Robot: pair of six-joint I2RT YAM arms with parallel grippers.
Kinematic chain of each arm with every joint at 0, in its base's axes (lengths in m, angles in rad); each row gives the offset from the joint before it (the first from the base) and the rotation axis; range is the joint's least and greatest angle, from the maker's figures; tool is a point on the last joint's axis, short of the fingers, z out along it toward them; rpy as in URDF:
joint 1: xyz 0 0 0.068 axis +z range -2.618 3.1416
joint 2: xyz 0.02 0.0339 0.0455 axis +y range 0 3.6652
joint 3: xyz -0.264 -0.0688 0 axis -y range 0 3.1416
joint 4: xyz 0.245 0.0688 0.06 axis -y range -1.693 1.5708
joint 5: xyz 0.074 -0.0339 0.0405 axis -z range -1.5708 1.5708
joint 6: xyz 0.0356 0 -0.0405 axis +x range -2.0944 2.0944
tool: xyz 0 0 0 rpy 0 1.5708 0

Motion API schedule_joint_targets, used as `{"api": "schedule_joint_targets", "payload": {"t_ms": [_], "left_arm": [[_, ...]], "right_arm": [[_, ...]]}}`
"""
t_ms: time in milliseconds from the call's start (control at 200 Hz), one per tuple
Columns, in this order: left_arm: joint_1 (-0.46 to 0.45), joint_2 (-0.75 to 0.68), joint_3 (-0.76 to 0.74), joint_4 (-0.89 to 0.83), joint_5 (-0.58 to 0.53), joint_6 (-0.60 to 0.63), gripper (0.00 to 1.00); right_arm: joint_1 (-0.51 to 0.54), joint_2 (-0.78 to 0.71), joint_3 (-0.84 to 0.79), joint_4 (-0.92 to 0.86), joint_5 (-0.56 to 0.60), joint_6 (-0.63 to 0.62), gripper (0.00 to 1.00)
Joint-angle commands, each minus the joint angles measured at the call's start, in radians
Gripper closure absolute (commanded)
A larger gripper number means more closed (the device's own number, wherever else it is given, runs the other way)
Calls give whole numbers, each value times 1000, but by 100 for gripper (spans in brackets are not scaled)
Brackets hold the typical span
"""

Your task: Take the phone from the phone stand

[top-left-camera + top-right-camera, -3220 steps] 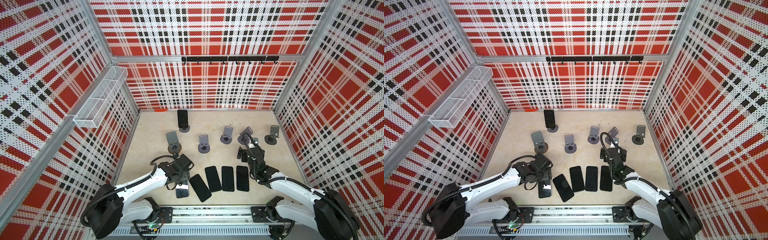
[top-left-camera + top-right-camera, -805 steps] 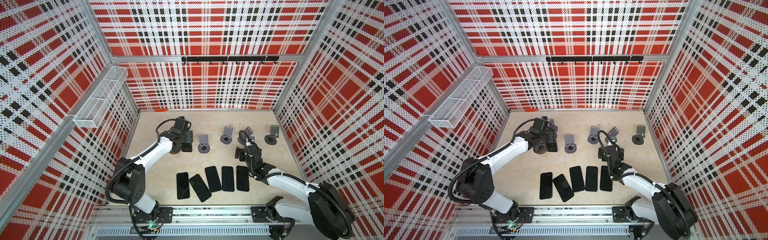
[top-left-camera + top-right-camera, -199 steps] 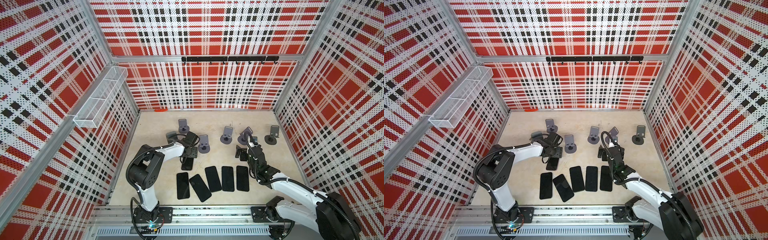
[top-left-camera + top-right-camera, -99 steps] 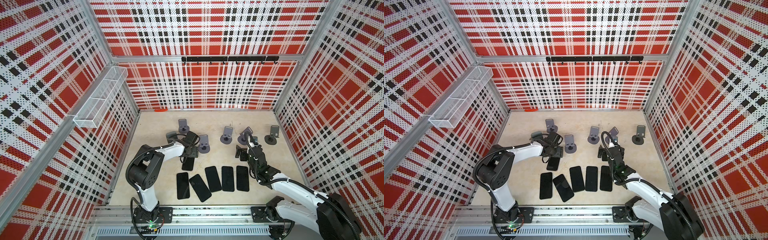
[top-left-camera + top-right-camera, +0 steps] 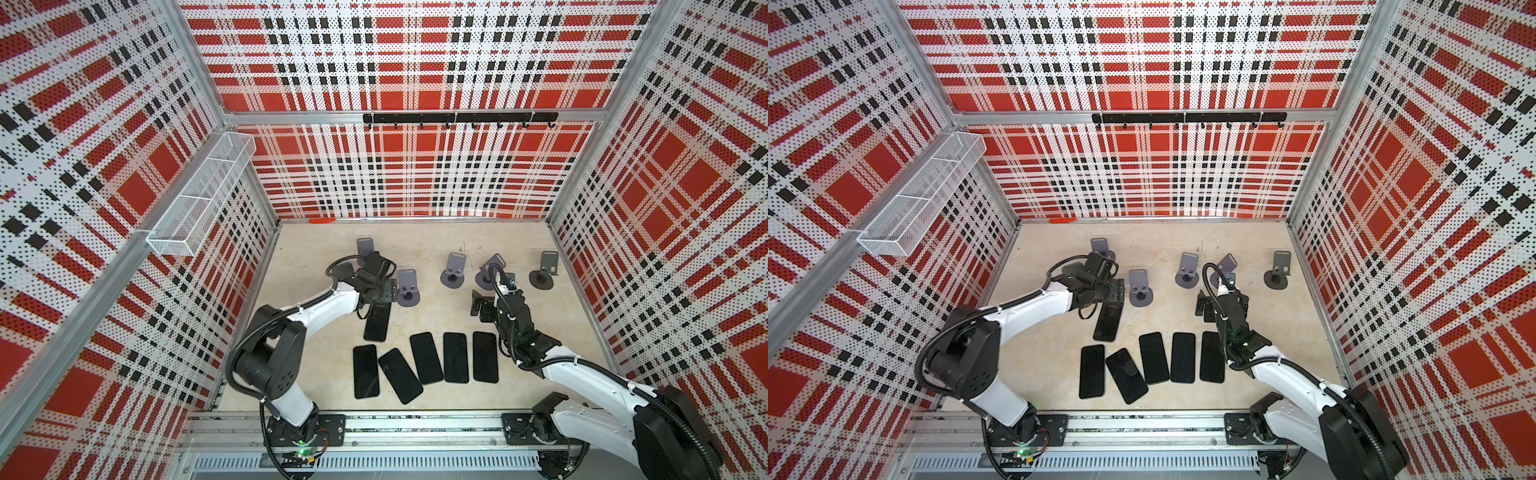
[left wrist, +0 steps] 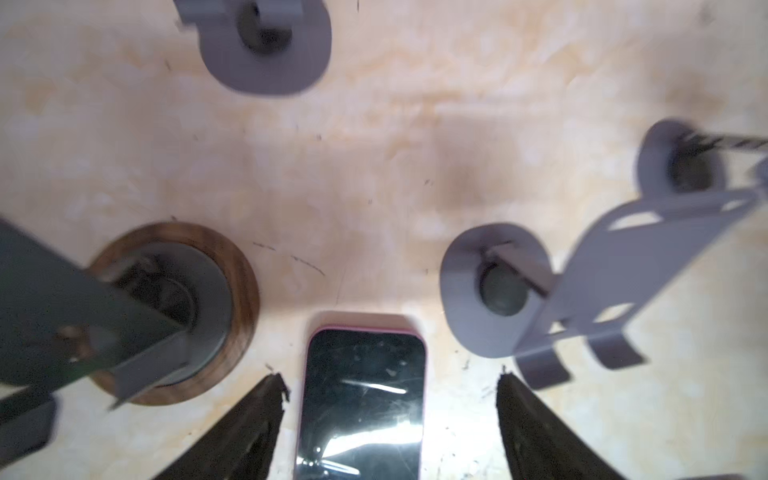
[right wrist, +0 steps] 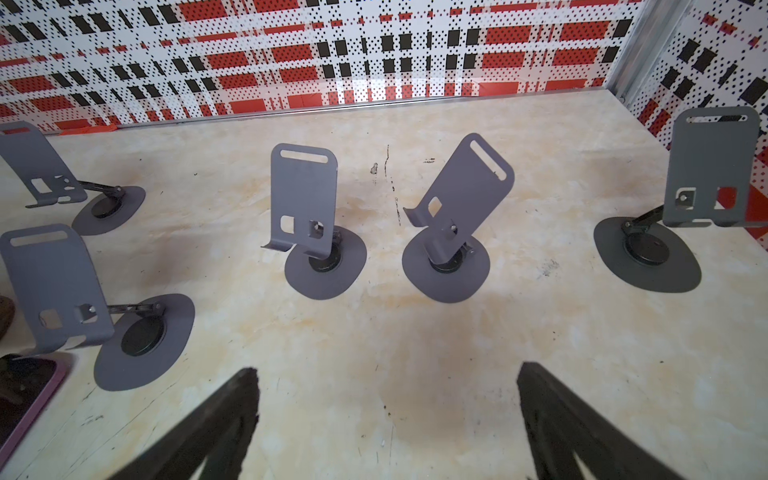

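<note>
The phone [image 5: 376,325] [image 5: 1108,322], black with a pink edge, lies flat on the table in front of the stands. In the left wrist view the phone [image 6: 361,399] sits between my fingers [image 6: 249,419] with table showing on both sides. My left gripper [image 5: 380,300] [image 6: 390,382] is open just above its far end. The phone stand [image 5: 365,248] [image 5: 1099,246] at the back left is bare. My right gripper [image 5: 482,305] [image 7: 386,374] hovers open over bare table, holding nothing.
Several more grey stands [image 5: 406,286] [image 5: 454,272] [image 5: 543,272] stand in a row, all without phones; one [image 6: 166,307] has a wooden ring under its base. Several black phones [image 5: 426,362] lie side by side near the front edge. A wire basket [image 5: 199,195] hangs on the left wall.
My left gripper's jaws have spread apart and let go of the phone, which now rests on the table. The right arm has stayed put.
</note>
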Motion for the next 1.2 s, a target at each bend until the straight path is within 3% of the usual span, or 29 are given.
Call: {"api": "schedule_joint_targets", "payload": {"t_ms": [0,105,190,316,341,606,706,847,942,1052,1102,1198], "left_arm": [[11,-152,5,110,-67,12,13],[7,-302,-134,313,-127,37,11],[4,-432,-292,496,-188,43,9],[-4,-594,-516,752,-291,109,12],[-9,-615,-558,790,-332,113,0],[-31,-718,-799,1022,-651,240,2],[4,-741,-830,1056,-583,320,2],[78,-700,-853,1092,-604,349,2],[156,-639,-905,1191,-520,421,2],[254,-580,-931,1264,-456,416,2],[326,-536,-949,1334,-383,462,2],[410,-430,-1021,1562,-191,550,2]], "right_arm": [[-2,-16,-3,2,0,-10,0],[25,-31,8,3,-17,-78,0],[80,-21,21,13,37,-132,0],[99,-6,24,38,51,-160,0],[99,-9,21,41,70,-155,0],[69,-157,-125,244,160,-248,0],[-13,-203,-137,221,139,-203,0],[-154,-239,-148,208,55,-150,0],[-225,-213,-164,251,58,-141,0],[-277,-172,-183,325,72,-167,0],[-289,-138,-217,429,50,-220,0],[-324,28,-362,880,-29,-337,0]]}}
